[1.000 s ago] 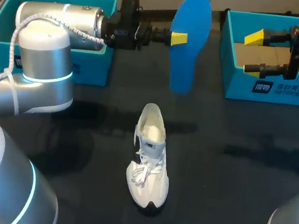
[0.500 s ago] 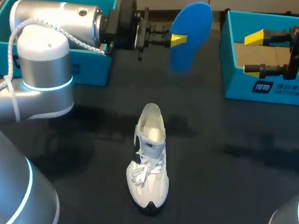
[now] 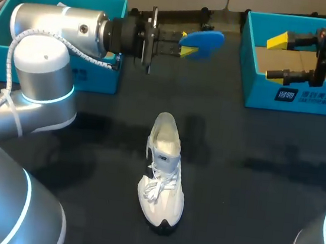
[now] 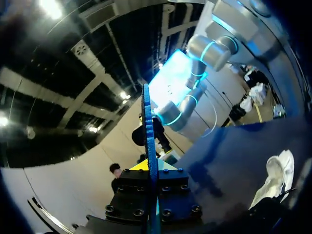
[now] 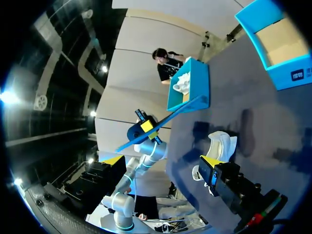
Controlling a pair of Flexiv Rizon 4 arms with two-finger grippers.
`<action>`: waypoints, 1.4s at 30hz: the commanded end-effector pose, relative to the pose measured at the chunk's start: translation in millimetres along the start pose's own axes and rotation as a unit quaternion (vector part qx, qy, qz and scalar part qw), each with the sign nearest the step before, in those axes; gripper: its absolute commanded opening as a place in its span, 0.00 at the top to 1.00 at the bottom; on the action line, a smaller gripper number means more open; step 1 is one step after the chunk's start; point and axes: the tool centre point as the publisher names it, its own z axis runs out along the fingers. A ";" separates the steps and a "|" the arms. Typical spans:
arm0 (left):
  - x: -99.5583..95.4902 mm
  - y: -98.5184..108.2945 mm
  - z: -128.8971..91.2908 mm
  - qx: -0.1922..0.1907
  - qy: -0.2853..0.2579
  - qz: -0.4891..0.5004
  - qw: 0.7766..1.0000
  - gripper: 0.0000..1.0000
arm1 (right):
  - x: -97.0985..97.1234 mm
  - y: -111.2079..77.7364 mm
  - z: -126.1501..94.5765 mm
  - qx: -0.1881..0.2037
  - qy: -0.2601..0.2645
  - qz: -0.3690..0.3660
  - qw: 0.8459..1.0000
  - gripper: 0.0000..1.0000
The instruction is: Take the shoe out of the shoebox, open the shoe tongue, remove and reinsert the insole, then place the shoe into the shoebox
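White lace-up sneaker [image 3: 163,172] stands on its sole on dark table, well apart from both grippers' fingers. Left gripper [image 3: 187,43] clamps blue foam insole [image 3: 204,38]. Head view shows insole held up at a slant. Left wrist view shows it edge-on, squeezed between both fingers. Right gripper [image 3: 276,57] fingers spread wide above teal cardboard shoebox [image 3: 300,98].

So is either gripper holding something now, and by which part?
The left gripper holds the blue insole, clamped by one edge between both fingers. The right gripper is open and holds nothing.
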 end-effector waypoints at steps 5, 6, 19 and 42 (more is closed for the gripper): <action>4.1 1.9 -3.3 -0.009 0.032 0.417 0.908 1.00 | -0.2 0.2 1.6 -0.001 0.000 0.000 1.000 0.00; 4.7 2.6 -3.3 -0.010 0.032 0.422 0.906 1.00 | -0.2 0.2 1.6 -0.001 0.000 0.000 1.000 0.00; 5.3 3.9 -3.4 -0.023 0.017 0.467 0.884 1.00 | -0.2 0.2 1.6 -0.001 0.000 0.000 1.000 0.00; 10.8 10.3 12.9 -0.062 0.019 0.436 0.898 1.00 | 7.3 -1.4 32.9 0.018 -0.006 -0.002 1.000 0.00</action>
